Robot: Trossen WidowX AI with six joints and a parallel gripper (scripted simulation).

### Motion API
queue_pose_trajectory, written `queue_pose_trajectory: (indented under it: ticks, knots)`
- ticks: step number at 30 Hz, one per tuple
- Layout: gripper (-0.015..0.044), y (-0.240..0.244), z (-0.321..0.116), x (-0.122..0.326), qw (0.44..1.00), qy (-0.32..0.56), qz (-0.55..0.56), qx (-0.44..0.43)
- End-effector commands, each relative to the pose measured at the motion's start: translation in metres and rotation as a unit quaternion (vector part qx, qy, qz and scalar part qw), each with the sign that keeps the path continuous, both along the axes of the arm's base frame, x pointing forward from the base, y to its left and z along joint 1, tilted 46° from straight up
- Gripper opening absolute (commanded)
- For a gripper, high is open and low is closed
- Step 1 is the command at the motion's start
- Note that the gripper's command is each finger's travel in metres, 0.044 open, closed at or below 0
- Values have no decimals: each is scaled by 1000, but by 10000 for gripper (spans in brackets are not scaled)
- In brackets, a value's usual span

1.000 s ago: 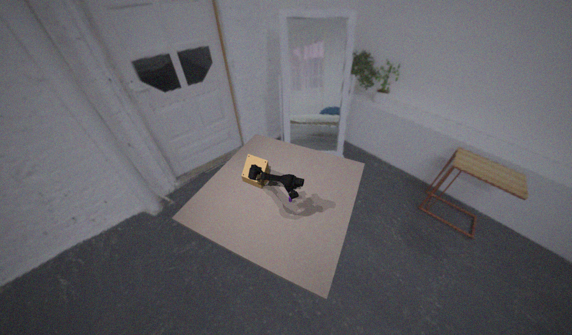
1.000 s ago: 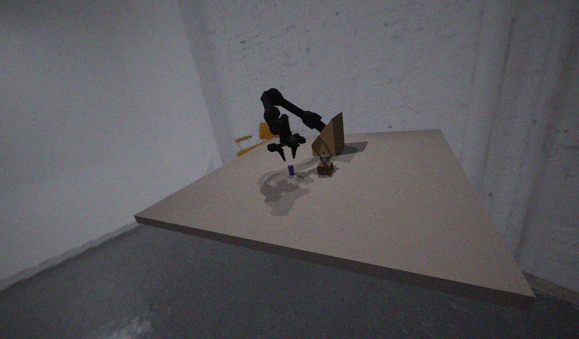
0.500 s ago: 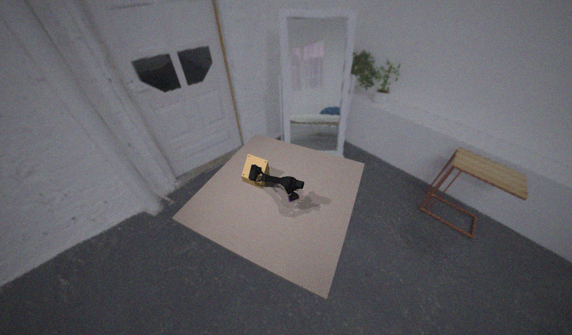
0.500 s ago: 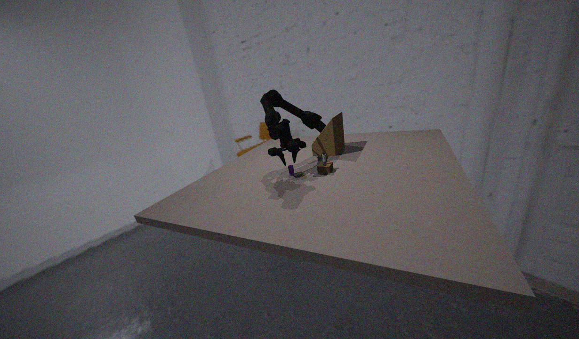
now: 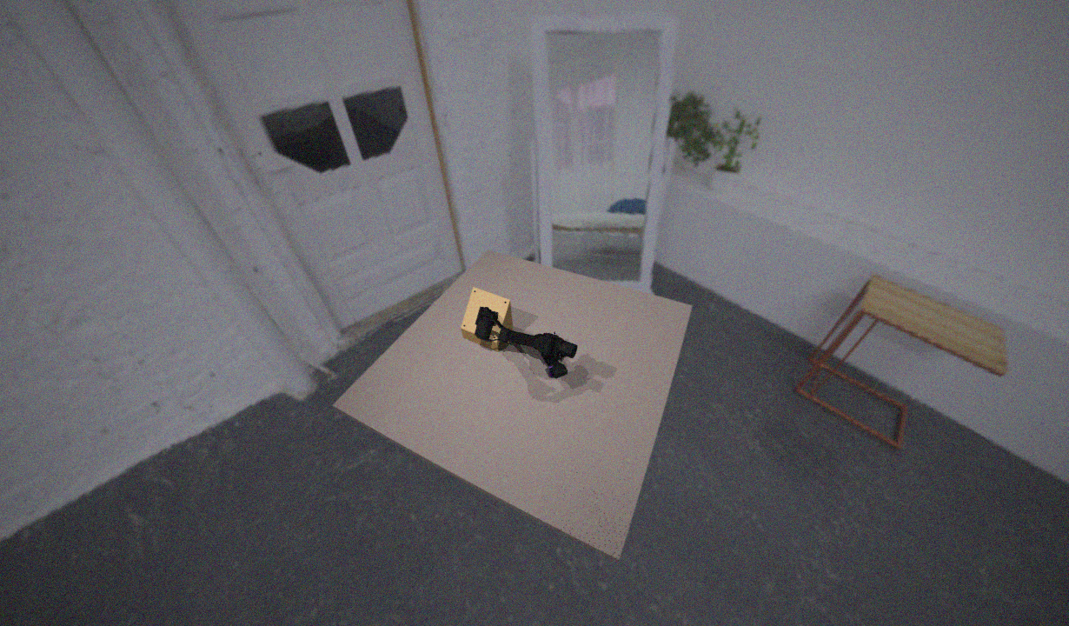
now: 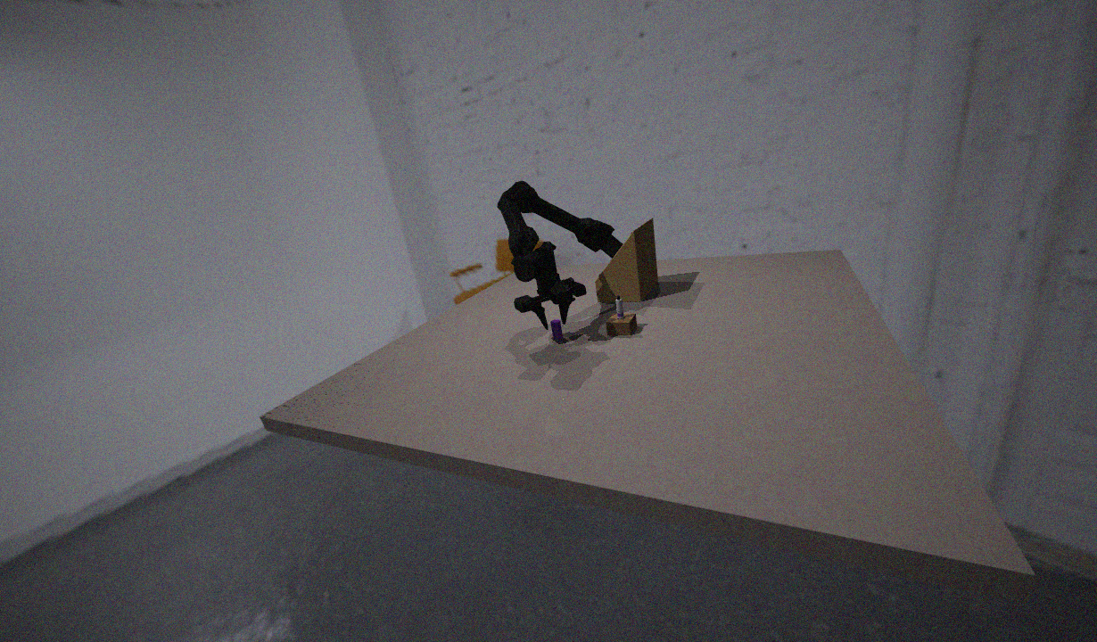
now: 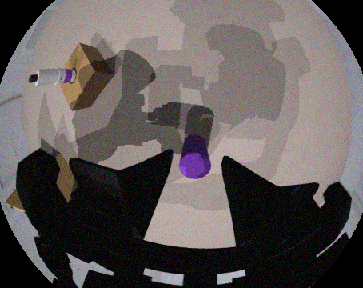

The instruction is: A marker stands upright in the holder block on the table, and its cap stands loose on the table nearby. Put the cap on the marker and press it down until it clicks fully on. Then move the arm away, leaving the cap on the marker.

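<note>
From the top view, the black arm reaches out from its tan wedge-shaped base (image 5: 487, 315) across the beige table (image 5: 522, 436), its gripper (image 5: 557, 369) pointing down over a speck of purple; the marker and holder are hidden behind the arm here.

From the exterior view, the gripper (image 6: 559, 313) hangs just above the purple cap (image 6: 556, 329), which stands upright on the table (image 6: 696, 415). Beside the cap, toward the base (image 6: 631, 267), the marker (image 6: 618, 306) stands upright in the small wooden holder block (image 6: 621, 325), uncapped.

From the wrist view, the two dark fingers stand apart, released and grasping nothing, with the cap (image 7: 194, 157) between and below their tips, touching neither. The holder block (image 7: 85, 77) and the marker (image 7: 53, 77) sit well off to the cap's left.
</note>
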State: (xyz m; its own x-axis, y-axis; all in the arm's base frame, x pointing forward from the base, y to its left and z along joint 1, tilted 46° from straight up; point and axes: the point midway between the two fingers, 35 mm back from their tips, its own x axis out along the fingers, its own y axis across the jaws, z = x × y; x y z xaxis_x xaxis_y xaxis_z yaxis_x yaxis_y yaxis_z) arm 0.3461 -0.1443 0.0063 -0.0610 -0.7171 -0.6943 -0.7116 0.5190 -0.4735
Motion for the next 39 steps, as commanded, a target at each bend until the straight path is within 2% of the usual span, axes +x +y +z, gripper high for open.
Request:
queue_pose_trajectory:
  ticks: [1, 12, 16, 25, 28, 39]
  knots:
    - [236, -5, -7, -3, 1000, 7, 0, -2]
    - [236, -15, -16, -4, 1000, 7, 0, -3]
    - [131, -15, -16, -4, 1000, 7, 0, -3]
    - [71, -15, -16, -4, 1000, 7, 0, -3]
    - [0, -11, -16, -3, 1000, 1, -1, 7]
    - [0, 11, 5, 0, 1000, 4, -1, 4]
